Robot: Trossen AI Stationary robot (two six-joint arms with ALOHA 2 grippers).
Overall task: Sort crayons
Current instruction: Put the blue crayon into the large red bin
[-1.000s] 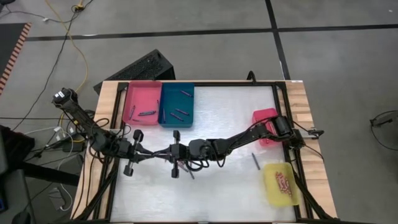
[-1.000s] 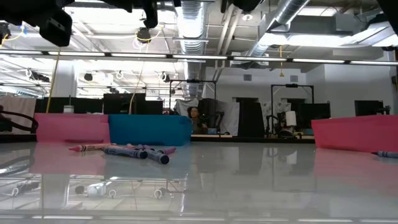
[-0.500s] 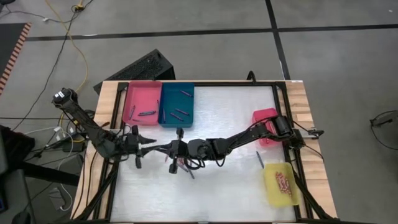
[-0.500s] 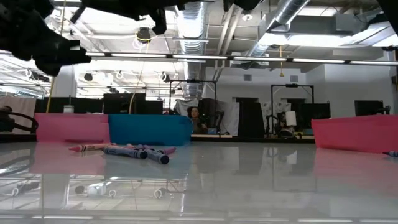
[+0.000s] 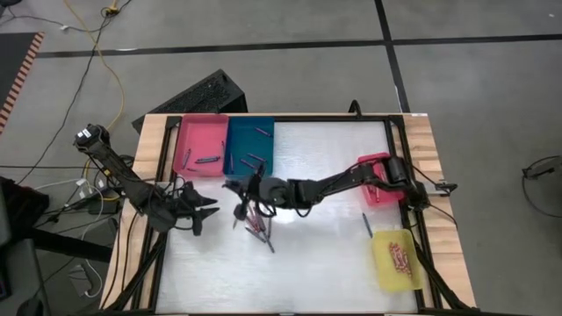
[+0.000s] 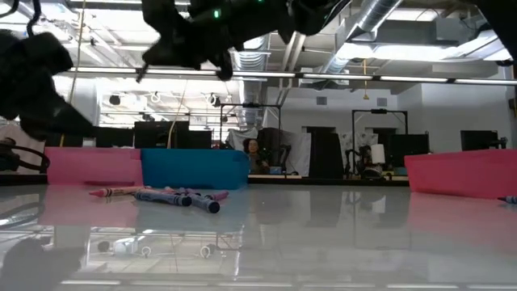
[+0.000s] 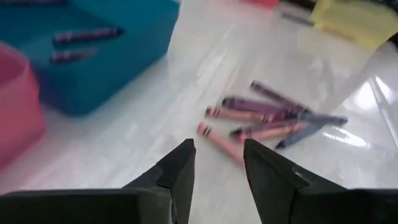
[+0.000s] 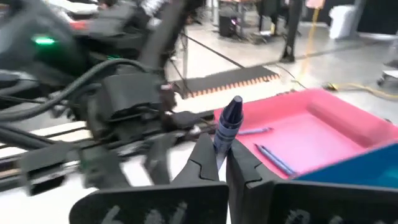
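Between the right gripper's (image 8: pixel 221 163) clamped fingers stands a dark blue crayon (image 8: pixel 227 122), tip up

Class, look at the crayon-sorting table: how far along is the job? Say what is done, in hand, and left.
Done: a few crayons lie in the pink tray, the blue tray and the yellow tray. In hand: the right hand grips a blue crayon; the left hand is open and empty. Left: a loose pile mid-table and one stray crayon.
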